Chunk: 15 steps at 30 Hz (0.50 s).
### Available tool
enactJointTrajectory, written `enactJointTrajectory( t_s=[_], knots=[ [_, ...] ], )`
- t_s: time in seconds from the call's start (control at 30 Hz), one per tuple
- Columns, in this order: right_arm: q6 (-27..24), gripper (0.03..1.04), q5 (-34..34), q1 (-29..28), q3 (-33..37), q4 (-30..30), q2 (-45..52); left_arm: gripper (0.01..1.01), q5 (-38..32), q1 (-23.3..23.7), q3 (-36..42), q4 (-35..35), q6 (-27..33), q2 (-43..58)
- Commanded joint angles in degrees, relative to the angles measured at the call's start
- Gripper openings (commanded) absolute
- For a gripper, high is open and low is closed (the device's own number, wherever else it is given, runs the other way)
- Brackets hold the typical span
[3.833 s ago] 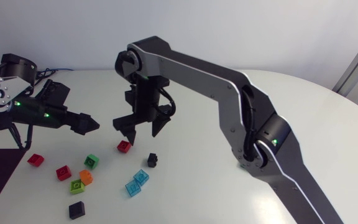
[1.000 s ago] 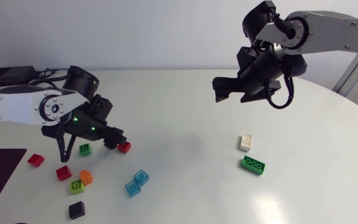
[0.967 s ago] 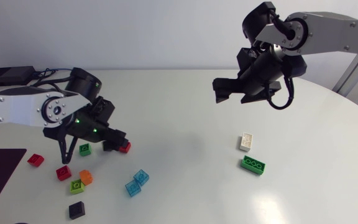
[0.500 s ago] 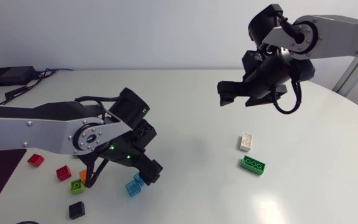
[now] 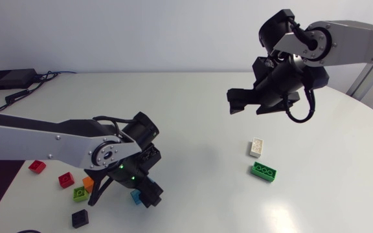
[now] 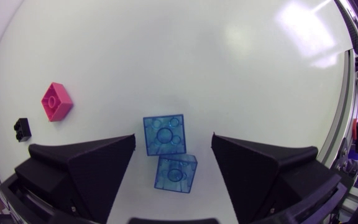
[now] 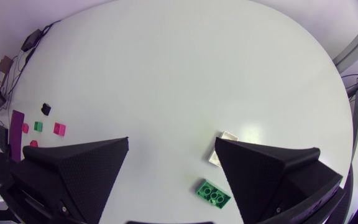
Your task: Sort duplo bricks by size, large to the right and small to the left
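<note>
L arm (image 5: 57,139) shifted over blue bricks (image 6: 165,134).

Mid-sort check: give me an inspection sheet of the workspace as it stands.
Surface: white table, no spills seen.
Job's things: large white brick and green brick at right; at left two blue bricks side by side, red bricks, orange brick, lime brick, black brick.
Clutter: black box at far left corner.
Grippers: left gripper open, straddling the blue bricks, not touching; right gripper open, empty, raised.
Cables: leads by the box; loop at right wrist.
Surroundings: wall, metal frame and equipment beyond the table.
</note>
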Motion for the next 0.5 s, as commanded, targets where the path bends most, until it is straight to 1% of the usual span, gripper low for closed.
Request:
enactJointTrajectory(
  t_s=[0.0, 0.13, 0.17, 0.2, 0.23, 0.47],
  knots=[
    [1.2, 1.00, 0.4, -0.1, -1.8, 0.6, -1.2, 0.589, -0.1, 0.5, 0.0, -0.6, 1.1, 3.0],
    [1.0, 1.00, 0.4, -0.3, -2.4, 1.1, -1.4, 0.464, 0.4, 1.1, 0.9, 0.8, 1.1, 5.1],
    [1.0, 1.00, 0.4, -0.3, -2.6, 1.2, -1.6, 0.415, 0.5, 1.5, 1.1, 1.3, 1.1, 5.5],
    [0.9, 1.00, 0.4, -0.3, -2.7, 1.2, -1.6, 0.326, 0.5, 2.3, 1.2, 1.7, 1.1, 5.6],
    [0.9, 1.00, 0.4, -0.3, -2.9, 1.3, -1.6, 0.274, 0.5, 3.1, 1.3, 2.2, 1.1, 5.6],
    [0.6, 1.00, 0.4, -0.8, -3.2, 1.6, -1.7, 0.270, 0.9, 12.0, 0.0, 2.7, 4.3, 4.3]
  ],
)
